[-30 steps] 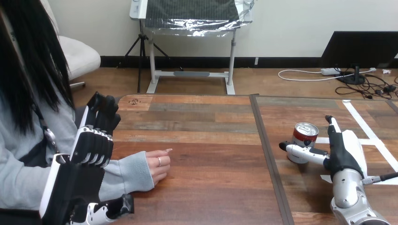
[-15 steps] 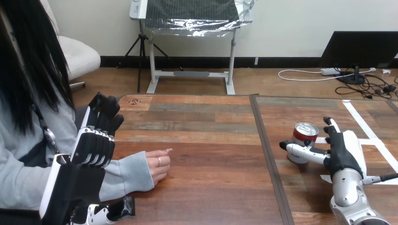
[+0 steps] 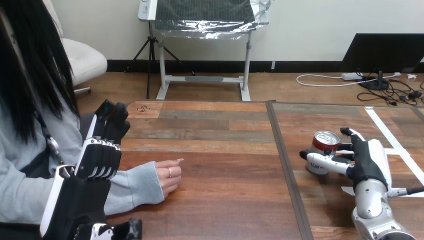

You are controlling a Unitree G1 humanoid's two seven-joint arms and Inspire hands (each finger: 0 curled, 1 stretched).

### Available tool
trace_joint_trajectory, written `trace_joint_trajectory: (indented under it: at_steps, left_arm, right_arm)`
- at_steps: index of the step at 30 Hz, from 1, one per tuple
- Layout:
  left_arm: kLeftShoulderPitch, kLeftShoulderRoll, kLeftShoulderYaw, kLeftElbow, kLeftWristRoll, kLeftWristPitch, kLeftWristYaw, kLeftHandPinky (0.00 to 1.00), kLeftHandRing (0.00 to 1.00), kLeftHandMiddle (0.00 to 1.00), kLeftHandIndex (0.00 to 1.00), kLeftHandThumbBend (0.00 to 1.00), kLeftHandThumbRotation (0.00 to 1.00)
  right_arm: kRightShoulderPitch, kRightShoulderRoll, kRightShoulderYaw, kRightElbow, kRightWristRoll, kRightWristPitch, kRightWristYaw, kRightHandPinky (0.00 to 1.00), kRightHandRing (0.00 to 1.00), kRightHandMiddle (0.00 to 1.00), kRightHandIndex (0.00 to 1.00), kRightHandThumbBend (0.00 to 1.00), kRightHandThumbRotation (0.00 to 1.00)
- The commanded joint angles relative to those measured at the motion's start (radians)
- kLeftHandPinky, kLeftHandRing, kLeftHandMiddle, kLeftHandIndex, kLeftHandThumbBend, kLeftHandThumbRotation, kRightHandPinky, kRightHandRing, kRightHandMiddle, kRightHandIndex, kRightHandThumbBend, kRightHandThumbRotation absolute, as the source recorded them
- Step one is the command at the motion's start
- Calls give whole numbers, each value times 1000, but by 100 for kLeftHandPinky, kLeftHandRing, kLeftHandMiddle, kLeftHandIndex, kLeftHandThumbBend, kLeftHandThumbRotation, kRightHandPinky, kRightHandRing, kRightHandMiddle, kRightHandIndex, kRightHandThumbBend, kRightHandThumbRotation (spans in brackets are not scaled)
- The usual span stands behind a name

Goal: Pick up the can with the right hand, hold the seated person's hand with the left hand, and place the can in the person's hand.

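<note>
Curling the spread right hand [image 3: 367,160] evenly round the upright can [image 3: 324,149], between its thumb and fingers on the table [image 3: 225,200], should prevent tipping, while the left hand [image 3: 100,152] hangs unclenched near the person's hand [image 3: 167,176].

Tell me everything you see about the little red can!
The small round metal can stands upright on the right part of the wooden table. It has a shiny silver lid, a red upper body and a pale band below. The robot's open right hand is at it: the thumb lies across its lower front, fingers reach behind its right side. I cannot tell if they touch.
</note>
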Motion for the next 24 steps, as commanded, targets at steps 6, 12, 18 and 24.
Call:
trace_joint_trajectory:
  at_steps: [6, 12, 18, 24]
  left_arm:
    - [-15, 1, -11, -19, -6, -12, -8, 100, 100, 100, 100, 100, 56]
    - [-23, 6, -9, -6, -10, -25, -23, 100, 100, 100, 100, 100, 57]
    - [-25, 4, -12, -4, -26, -17, -42, 100, 100, 100, 100, 100, 56]
    - [-25, 5, -14, -7, -37, -4, -60, 100, 100, 100, 100, 100, 55]
  right_arm:
    - [-95, 26, -38, 4, 41, -16, 0, 50, 62, 70, 83, 100, 20]
    - [-96, 32, -63, 2, 70, -25, 24, 56, 65, 71, 80, 100, 13]
    - [-97, 32, -53, 3, 59, -19, 10, 60, 67, 72, 77, 97, 9]
    - [-100, 34, -53, 4, 58, -13, 7, 61, 67, 71, 75, 96, 7]
